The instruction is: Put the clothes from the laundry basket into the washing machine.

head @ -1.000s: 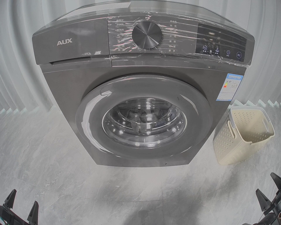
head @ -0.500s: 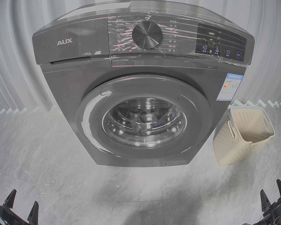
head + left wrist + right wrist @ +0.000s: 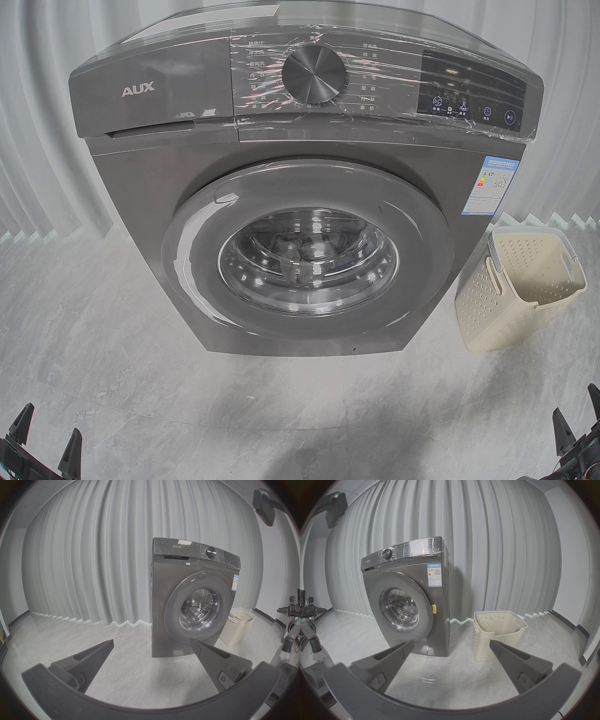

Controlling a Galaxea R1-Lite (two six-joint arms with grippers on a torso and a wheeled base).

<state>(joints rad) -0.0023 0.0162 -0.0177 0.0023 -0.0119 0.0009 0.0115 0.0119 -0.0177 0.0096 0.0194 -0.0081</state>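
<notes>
A grey front-loading washing machine [image 3: 306,187] stands ahead with its round door [image 3: 307,256] closed; it also shows as the washing machine [image 3: 193,598] and the washing machine [image 3: 406,602] in the wrist views. A cream perforated laundry basket [image 3: 522,287] sits on the floor at its right, with no clothes visible inside, also seen as the laundry basket [image 3: 498,633]. My left gripper [image 3: 47,431] is low at the front left, open and holding nothing. My right gripper [image 3: 578,419] is low at the front right, open and holding nothing, well short of the basket.
Pale marble-look floor [image 3: 125,350] spreads in front of the machine. White pleated curtains [image 3: 93,567] run behind the machine and basket. My other arm [image 3: 292,617] is off to one side of each wrist view.
My right gripper has dropped lower and slightly outward at the bottom right of the head view. The left gripper, machine and basket have not moved.
</notes>
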